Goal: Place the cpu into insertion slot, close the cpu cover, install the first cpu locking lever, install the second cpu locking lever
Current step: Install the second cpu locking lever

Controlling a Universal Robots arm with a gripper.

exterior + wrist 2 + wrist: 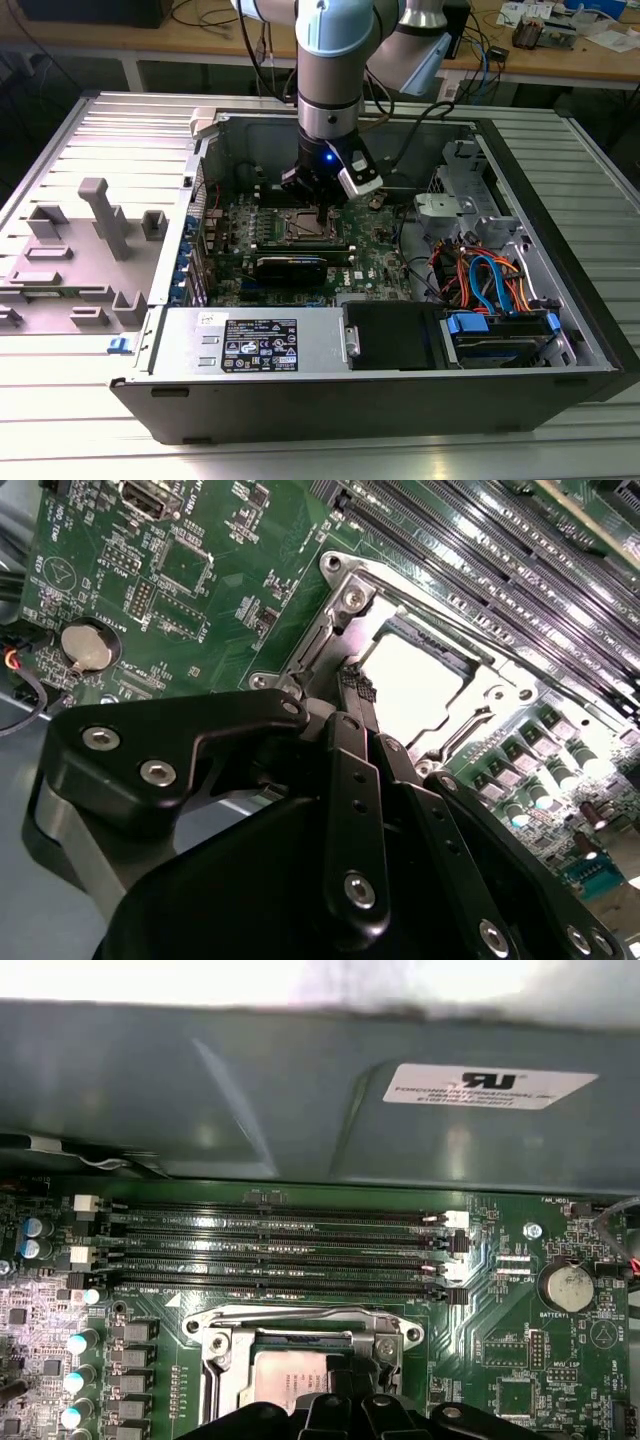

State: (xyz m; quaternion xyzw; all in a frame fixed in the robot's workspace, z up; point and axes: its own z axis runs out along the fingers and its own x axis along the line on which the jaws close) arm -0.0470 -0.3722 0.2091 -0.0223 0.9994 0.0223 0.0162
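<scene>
The cpu [415, 680] lies in its socket on the green motherboard, its pale metal top showing through the cut-out of the cpu cover [492, 692]. The cover lies flat over the chip. In the first wrist view the cpu [283, 1372] and the cover frame [300, 1320] sit just past my black fingers. My gripper [358, 688] is shut, with its tips together at the socket's edge and nothing visibly between them. In the exterior view the gripper [318, 210] hangs straight down over the socket [303, 226] inside the open computer case.
Memory slots [290, 1250] run beside the socket, and a coin battery [85, 645] sits on the board. A long black card [290, 268] lies near the socket. The case wall [300, 1090] rises close behind. Drive bays and coloured cables [490, 280] are at the exterior view's right.
</scene>
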